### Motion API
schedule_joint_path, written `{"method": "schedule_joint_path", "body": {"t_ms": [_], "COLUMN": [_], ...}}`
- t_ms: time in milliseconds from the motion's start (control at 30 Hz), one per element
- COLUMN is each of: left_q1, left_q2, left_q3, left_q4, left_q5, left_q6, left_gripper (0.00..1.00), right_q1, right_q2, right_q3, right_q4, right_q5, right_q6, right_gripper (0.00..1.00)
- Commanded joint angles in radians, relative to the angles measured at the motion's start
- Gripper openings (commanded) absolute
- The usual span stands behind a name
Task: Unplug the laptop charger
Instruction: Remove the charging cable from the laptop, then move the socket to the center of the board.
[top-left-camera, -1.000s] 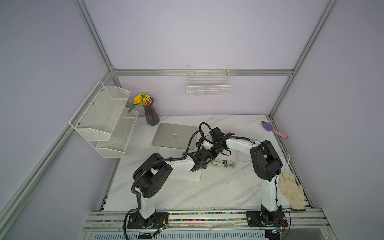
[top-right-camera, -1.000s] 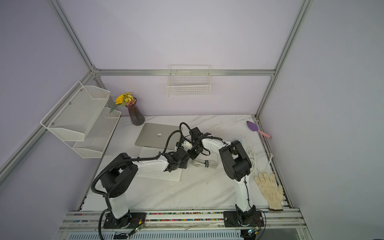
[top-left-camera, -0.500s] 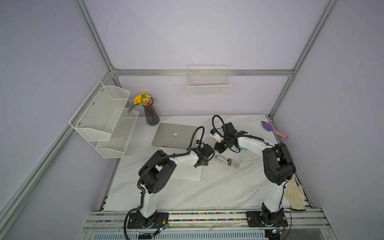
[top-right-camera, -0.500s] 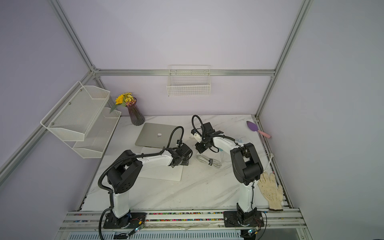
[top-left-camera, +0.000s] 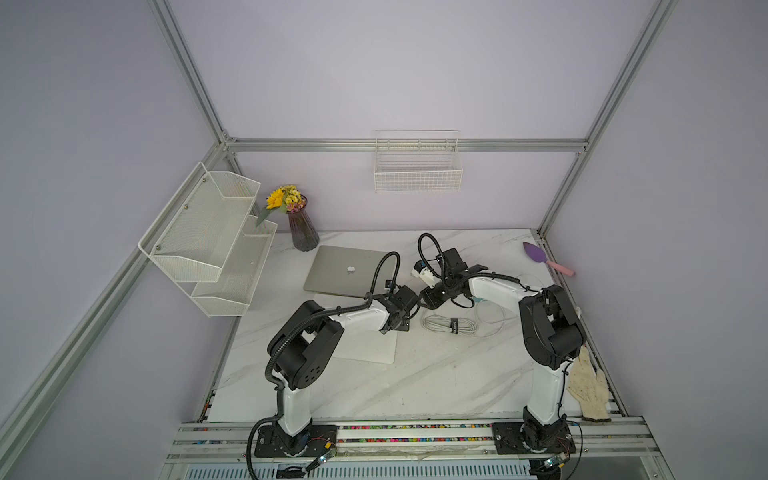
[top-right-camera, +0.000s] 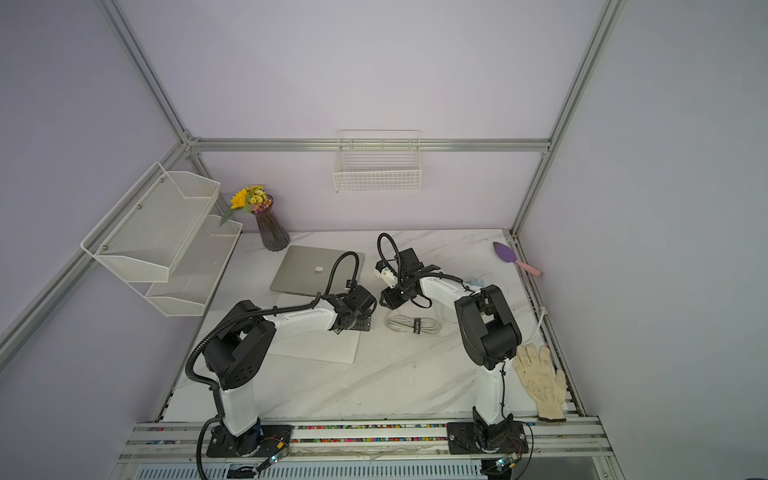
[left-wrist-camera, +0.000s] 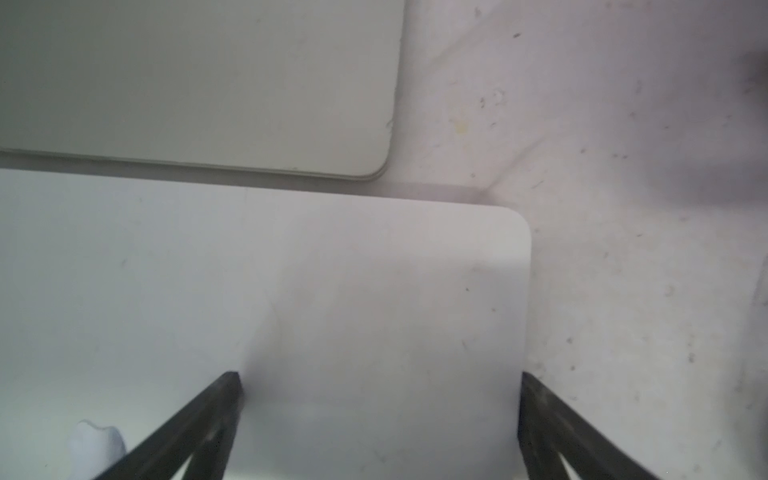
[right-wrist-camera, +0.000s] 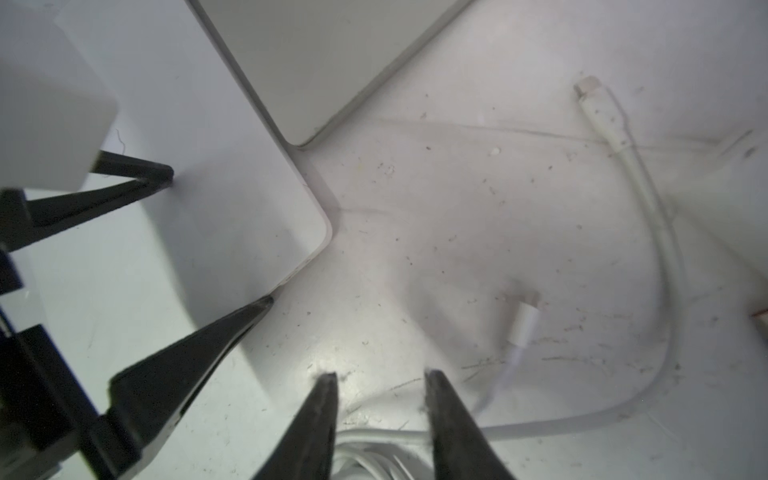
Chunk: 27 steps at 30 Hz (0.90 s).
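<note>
the left end effector (left-wrist-camera: 380, 376) is spread to full width with nothing between its fingers. it hangs low over a corner of the white rounded-rectangle mat (top-left-camera: 368, 350), one fingertip above the mat surface, the other at the mat's edge. the right end effector (right-wrist-camera: 381, 375) is parted partway and grips nothing; its fingers point down at the white marble-pattern tabletop (top-left-camera: 415, 386), and the thick white cord (top-left-camera: 451, 325) coiled and bound with a black tie lies just beside it. the two end effectors stand close together without touching, near the corner of the closed silver laptop (top-left-camera: 345, 272), which lies flat just beyond the mat. the thin white cable of the laptop charger (right-wrist-camera: 524, 320) lies loose on the tabletop: its small white plug rests just ahead of the right fingertips, connected to nothing, and the cable runs back past one right finger. the charger's square white brick cannot be identified with certainty in any view. a light-blue power strip (top-left-camera: 478, 300) shows only as a sliver beneath the right arm (top-left-camera: 494, 291). the free end of a thicker white cable (right-wrist-camera: 590, 89) rests on the tabletop beyond the plug.
</note>
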Motion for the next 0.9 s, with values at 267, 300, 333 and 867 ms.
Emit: {"method": "schedule_joint_path", "body": {"t_ms": [267,300,333,867], "left_q1": [0.064,0.063,0.06,-0.053], "left_q2": [-0.123,-0.102,-0.068,0.42], "left_q3": [0.237,0.272,0.326,0.926], "left_q4": [0.295,0.35,0.389,0.493], "left_q5": [-0.008,0.051,0.125,0.681], "left_q6": [0.401,0.438,0.468,0.611], "left_gripper": [1.0,1.0,0.99,0.94], "right_q1": [-0.31,-0.345,-0.385,-0.644], "right_q2": [-0.268,-0.251,-0.222,0.172], "right_q3": [0.129,0.159,0.203,0.535], "right_q4": [0.004,-0.06,-0.124,-0.46], "right_q5": [0.142,0.165,0.202,0.189], "right_q6": [0.399,0.404,0.411,0.323], "right_gripper": [0.6,0.6,0.6,0.64]}}
